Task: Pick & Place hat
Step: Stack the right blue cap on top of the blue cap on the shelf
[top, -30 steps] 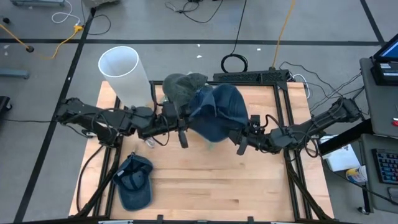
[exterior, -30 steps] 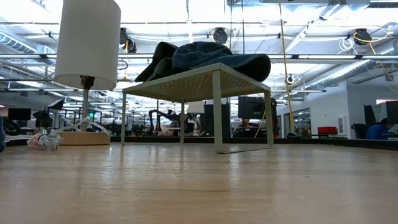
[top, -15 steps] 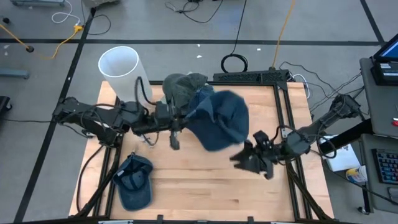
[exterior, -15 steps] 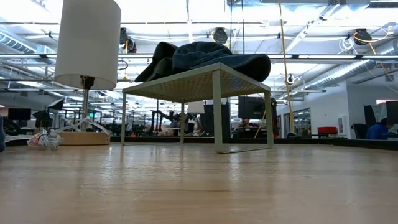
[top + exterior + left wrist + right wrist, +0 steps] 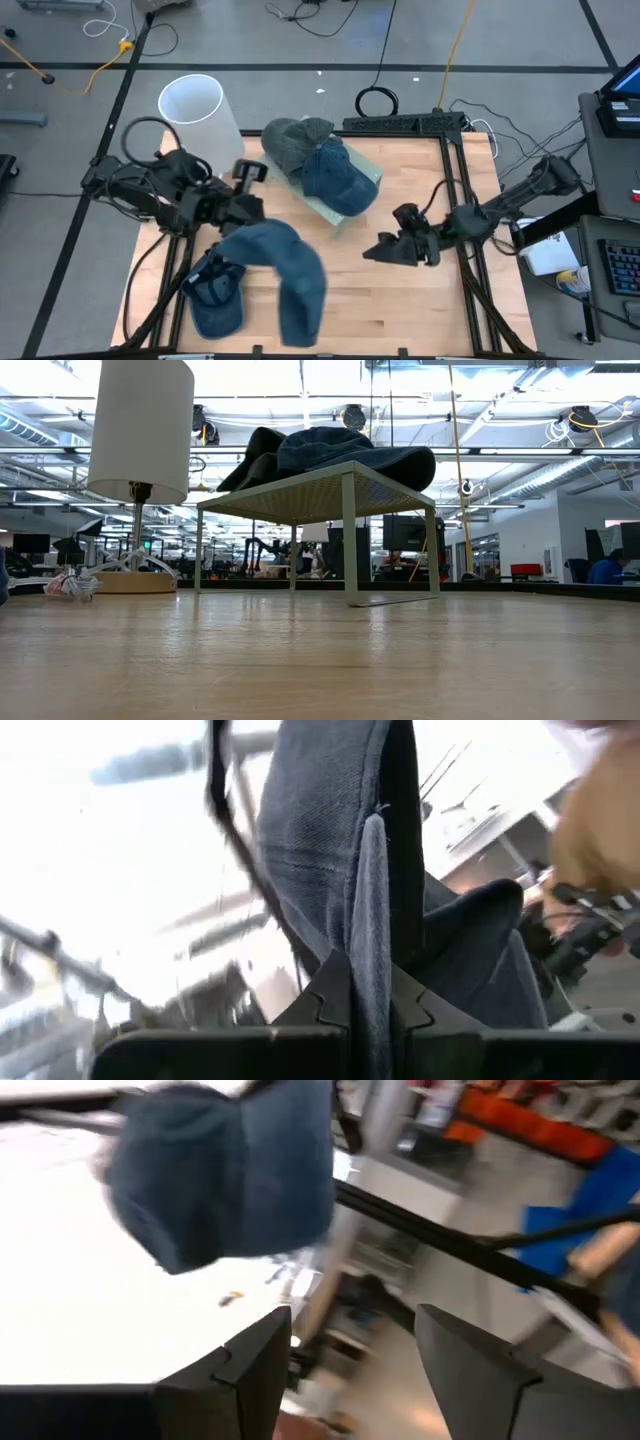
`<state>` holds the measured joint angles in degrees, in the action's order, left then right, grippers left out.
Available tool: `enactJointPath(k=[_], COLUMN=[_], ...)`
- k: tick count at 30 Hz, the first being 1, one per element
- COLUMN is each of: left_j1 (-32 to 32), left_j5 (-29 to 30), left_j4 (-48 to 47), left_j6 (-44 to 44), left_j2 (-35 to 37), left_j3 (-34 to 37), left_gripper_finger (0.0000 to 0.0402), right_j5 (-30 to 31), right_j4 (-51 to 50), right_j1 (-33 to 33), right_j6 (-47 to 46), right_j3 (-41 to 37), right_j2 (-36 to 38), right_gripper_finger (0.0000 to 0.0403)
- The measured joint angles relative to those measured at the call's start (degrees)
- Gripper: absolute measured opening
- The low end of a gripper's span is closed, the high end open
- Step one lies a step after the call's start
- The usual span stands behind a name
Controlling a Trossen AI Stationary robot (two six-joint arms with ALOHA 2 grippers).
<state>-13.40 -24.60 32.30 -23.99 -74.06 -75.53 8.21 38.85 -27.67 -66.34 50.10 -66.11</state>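
High view: left gripper [image 5: 243, 210] pinching hat [image 5: 285, 270], swung off rack [image 5: 345, 205]; right gripper [image 5: 385, 250] spread, withdrawn.

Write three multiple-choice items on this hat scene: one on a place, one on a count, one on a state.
1. Where is the hat held by the left end effector?
A. Over the front of the table, by another cap
B. On the small rack
C. Inside the lamp shade

2. How many hats remain on the rack?
A. None
B. Two
C. Five

3. How is the right end effector?
A. Shut on a hat
B. Open, holding nothing
C. Shut on the lamp

Key: 1 A, the blue hat hangs beside the cap on the table; 2 B, a grey hat and a blue one lie there; 3 B, its fingers stand apart and empty.
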Motion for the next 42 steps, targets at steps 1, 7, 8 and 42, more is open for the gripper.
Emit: enactJointPath(k=[1,7,8,42], left_j1=[0.2,1.4,1.5,5.8], left_j5=[-1.9,-7.4,-7.4,-13.8], left_j4=[1.2,7.8,8.4,8.4], left_j6=[-1.7,-6.4,-6.9,2.5], left_j2=[0.0,0.0,-0.2,-26.9], left_j3=[0.0,0.0,0.0,-25.3], left_gripper_finger=[0.0008,0.0008,0.0008,0.0024], right_j5=[-1.6,-9.8,-10.3,-24.7], right_j4=[3.4,17.7,19.8,31.5], right_j1=[1.1,6.9,7.8,6.0], right_j6=[-0.5,-4.8,-5.9,-6.2], right_j3=[-0.3,-0.6,-0.6,14.8], right_j2=[-0.9,-7.6,-8.9,-19.3], right_gripper_finger=[0.0208,0.0208,0.0208,0.0102])
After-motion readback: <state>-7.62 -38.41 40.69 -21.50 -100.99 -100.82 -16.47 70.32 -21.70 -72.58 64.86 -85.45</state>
